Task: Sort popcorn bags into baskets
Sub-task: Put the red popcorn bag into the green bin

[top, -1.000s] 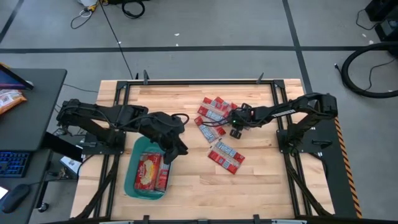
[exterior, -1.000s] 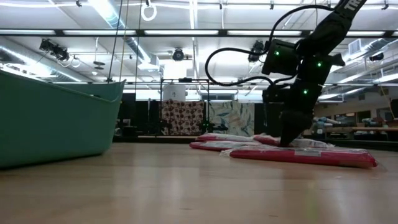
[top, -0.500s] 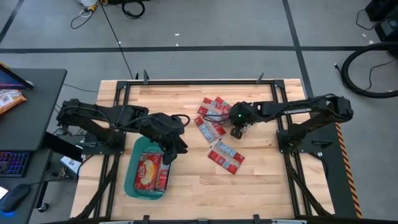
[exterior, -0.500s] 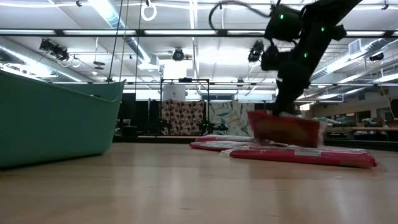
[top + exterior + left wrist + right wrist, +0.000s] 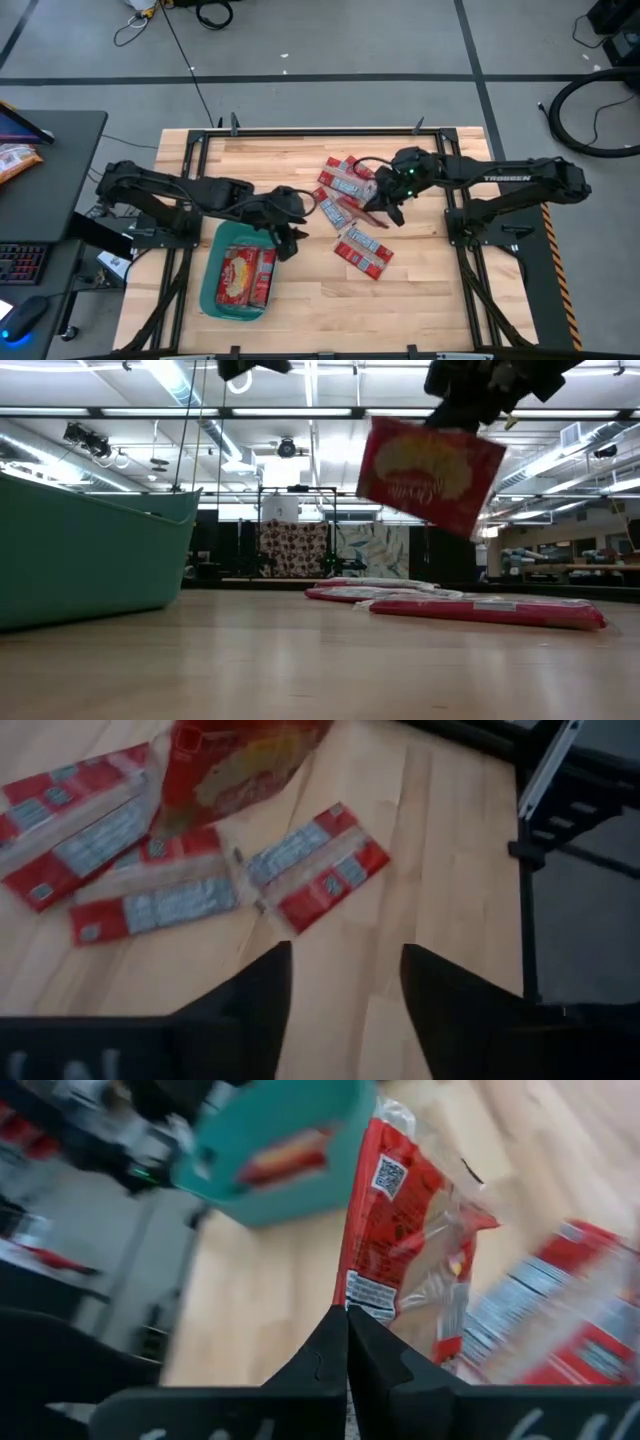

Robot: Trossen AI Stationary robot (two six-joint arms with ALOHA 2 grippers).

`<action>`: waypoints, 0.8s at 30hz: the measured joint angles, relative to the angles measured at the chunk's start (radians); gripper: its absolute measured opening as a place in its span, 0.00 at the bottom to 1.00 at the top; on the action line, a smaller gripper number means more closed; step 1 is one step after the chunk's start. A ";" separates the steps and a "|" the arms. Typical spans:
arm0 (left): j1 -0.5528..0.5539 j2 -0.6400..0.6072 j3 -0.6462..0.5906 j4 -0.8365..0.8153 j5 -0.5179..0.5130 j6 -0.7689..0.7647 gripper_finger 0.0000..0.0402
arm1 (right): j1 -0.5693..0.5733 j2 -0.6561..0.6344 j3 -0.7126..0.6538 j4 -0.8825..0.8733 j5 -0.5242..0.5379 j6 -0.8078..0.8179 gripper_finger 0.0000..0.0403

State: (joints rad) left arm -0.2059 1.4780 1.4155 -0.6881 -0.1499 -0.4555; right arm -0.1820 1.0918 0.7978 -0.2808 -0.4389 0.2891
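Observation:
My right gripper [image 5: 386, 208] is shut on a larger red popcorn bag [image 5: 430, 460] with a yellowish picture, held high above the table's middle. Several small red packets with white panels [image 5: 345, 180] [image 5: 362, 250] lie flat on the table below and around it; they also show in the left wrist view [image 5: 190, 890]. The teal basket [image 5: 208, 285] stands at the near left and holds a red bag with a yellow picture [image 5: 238, 272] and a packet. My left gripper [image 5: 290, 240] is open and empty, just right of the basket's far right corner. My right gripper pinches the bag's edge [image 5: 352, 1292] between its two shut fingers, next to the printed code panel. The fingers come from above. The bag hangs tilted below the gripper [image 5: 478, 385], lifted clear of the table and the packets.
The table's steel frame rails [image 5: 320, 131] run along its far edge and sides. Bare wood [image 5: 420, 300] lies at the near right and at the far left. A desk with a keyboard [image 5: 20, 262] stands left of the table.
My right gripper has gone up from the pile of packets with the larger red bag, which was flat among them and now hangs tilted, clear of the table. My left gripper has shifted a little toward the table's right.

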 joint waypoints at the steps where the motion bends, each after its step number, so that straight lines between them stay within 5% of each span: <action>1: 0.005 0.016 0.000 0.020 0.006 0.004 0.52 | 0.004 -0.002 0.000 0.022 -0.019 0.015 0.01; 7: 0.052 0.111 0.000 0.136 0.036 0.022 0.65 | 0.042 0.010 0.001 0.097 -0.099 0.100 0.01; 20: 0.084 0.206 0.001 0.310 0.079 0.131 0.65 | 0.162 0.014 0.001 0.221 -0.084 0.199 0.01; 24: 0.086 0.223 0.001 0.404 0.178 0.159 0.63 | 0.172 0.014 0.001 0.274 -0.044 0.210 0.01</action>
State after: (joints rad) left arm -0.1200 1.7012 1.4162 -0.2836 0.0277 -0.2970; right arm -0.0096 1.1061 0.7986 -0.0065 -0.4830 0.4994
